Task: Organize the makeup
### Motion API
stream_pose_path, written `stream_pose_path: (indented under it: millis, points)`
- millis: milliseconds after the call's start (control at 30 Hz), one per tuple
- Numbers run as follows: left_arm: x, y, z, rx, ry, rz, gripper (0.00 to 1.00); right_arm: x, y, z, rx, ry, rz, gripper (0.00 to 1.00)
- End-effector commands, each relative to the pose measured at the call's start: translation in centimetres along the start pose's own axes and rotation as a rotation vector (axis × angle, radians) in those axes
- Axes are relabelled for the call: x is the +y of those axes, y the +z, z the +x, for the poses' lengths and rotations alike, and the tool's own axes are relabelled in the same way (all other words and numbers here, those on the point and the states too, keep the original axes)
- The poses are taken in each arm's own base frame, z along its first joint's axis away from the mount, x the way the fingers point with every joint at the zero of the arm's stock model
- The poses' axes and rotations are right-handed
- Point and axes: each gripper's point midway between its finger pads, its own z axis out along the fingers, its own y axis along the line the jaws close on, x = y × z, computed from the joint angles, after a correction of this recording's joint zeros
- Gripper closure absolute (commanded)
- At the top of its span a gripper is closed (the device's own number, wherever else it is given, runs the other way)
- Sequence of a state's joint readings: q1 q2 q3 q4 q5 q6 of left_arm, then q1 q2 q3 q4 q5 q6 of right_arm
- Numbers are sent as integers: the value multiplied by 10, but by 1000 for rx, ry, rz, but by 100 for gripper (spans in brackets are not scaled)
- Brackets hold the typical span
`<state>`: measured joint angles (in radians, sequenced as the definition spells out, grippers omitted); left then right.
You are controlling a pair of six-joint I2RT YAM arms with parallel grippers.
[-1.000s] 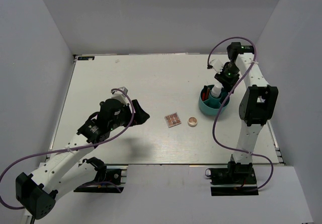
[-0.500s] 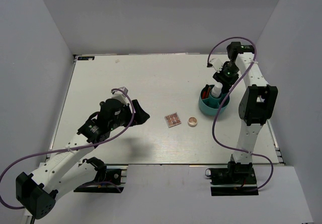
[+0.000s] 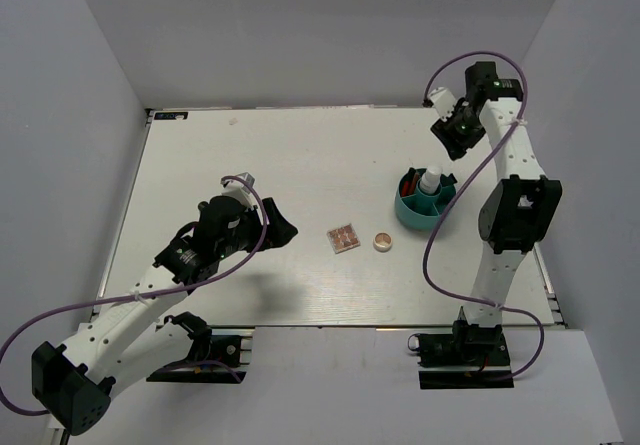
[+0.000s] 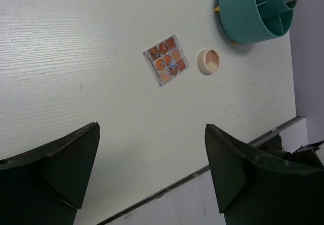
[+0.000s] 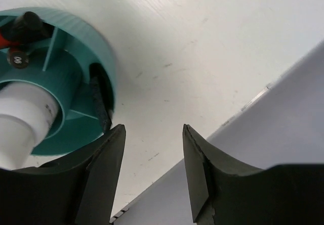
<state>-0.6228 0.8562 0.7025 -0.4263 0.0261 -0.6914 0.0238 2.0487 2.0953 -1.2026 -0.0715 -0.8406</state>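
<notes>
The right claw (image 5: 153, 133) hangs released, nothing between its fingers, lifted clear off the far right side of the teal cup (image 3: 424, 210). Inside the cup stand the white bottle (image 3: 431, 179), the short black tube (image 5: 29, 21) and the red-black pencil (image 3: 411, 179). Just left of the cup, on its near side, the round compact (image 3: 382, 241) lies on the surface (image 3: 250, 155). The square palette (image 3: 343, 237) lies beyond it, farther from the cup, and the two are close but apart. Well left of the cup, the left claw (image 4: 152, 129) hovers spread wide and empty.

Those two flat pieces look like what remains to be put away. Both sit low, so I would descend straight down with the fingertips almost on the surface. The palette lies skewed, so turn the wrist to meet its straight edges rather than its corners. Release low in a free compartment, clear of the upright bottle.
</notes>
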Motion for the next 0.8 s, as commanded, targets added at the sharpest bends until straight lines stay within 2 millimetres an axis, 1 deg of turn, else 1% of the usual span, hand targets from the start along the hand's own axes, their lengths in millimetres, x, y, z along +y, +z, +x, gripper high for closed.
stream_pose_path:
  millis: [0, 33, 67, 100, 133, 167, 200, 267, 300, 333, 367, 400, 433, 467, 500, 533, 567, 600, 633, 667, 700, 733, 767]
  points:
    - [-11, -5, -15, -33, 7, 20, 6, -38, -45, 0, -90, 93, 215, 44]
    - [-10, -3, -15, -28, 7, 15, 6, -39, -58, -1, -120, 113, 247, 45]
    - [-11, -2, -15, -23, 6, 16, 6, -41, -62, -1, -133, 124, 265, 45]
    - [-12, -2, -16, -21, 7, 18, 6, -39, -59, 4, -135, 138, 266, 44]
    - [-13, -1, -17, -18, 8, 15, 6, -45, -74, -3, -191, 145, 315, 45]
    - [-13, 1, -16, -11, 8, 9, 6, -45, -81, -7, -222, 146, 329, 44]
    - [-14, 1, -18, -7, 8, 6, 6, -40, -92, -14, -281, 139, 330, 44]
    - [-13, 3, -21, -1, 9, -15, 7, -38, -107, -30, -381, 109, 344, 40]
    - [-11, 3, -19, 15, 11, -29, 7, -26, -124, -44, -473, 69, 318, 37]
    - [-11, 2, -30, -18, 16, -56, 7, -19, -126, -51, -525, 30, 302, 27]
    - [-9, 4, -31, -15, 24, -72, 8, -11, -131, -58, -574, 4, 283, 19]
    - [-7, 4, -32, -12, 28, -86, 7, 9, -149, -71, -675, -51, 243, 11]
    - [-10, 2, -38, -25, 29, -90, 7, 25, -140, -71, -703, -84, 181, 11]
    - [-6, 2, -40, -29, 32, -119, 7, 46, -148, -83, -794, -163, 108, 11]
    - [-4, 2, -42, -33, 29, -136, 7, 63, -161, -86, -855, -201, 80, 11]
    - [-6, 0, -48, -48, 26, -142, 7, 78, -154, -86, -880, -217, 17, 11]
    - [-1, -1, -49, -51, 17, -177, 7, 92, -157, -90, -916, -243, -30, 11]
    - [1, -2, -51, -55, 6, -194, 6, 110, -165, -95, -972, -272, -106, 11]
    - [2, -3, -53, -63, -5, -209, 6, 121, -165, -98, -990, -278, -153, 11]
    - [5, -7, -56, -71, -25, -236, 5, 134, -166, -97, -1011, -276, -225, 16]
    - [6, -9, -57, -76, -33, -252, 5, 153, -165, -103, -1019, -297, -284, 21]
    - [10, -11, -58, -77, -40, -274, 5, 165, -162, -107, -1018, -309, -322, 33]
    - [14, -15, -57, -67, -49, -308, 5, 173, -156, -105, -1011, -306, -352, 40]
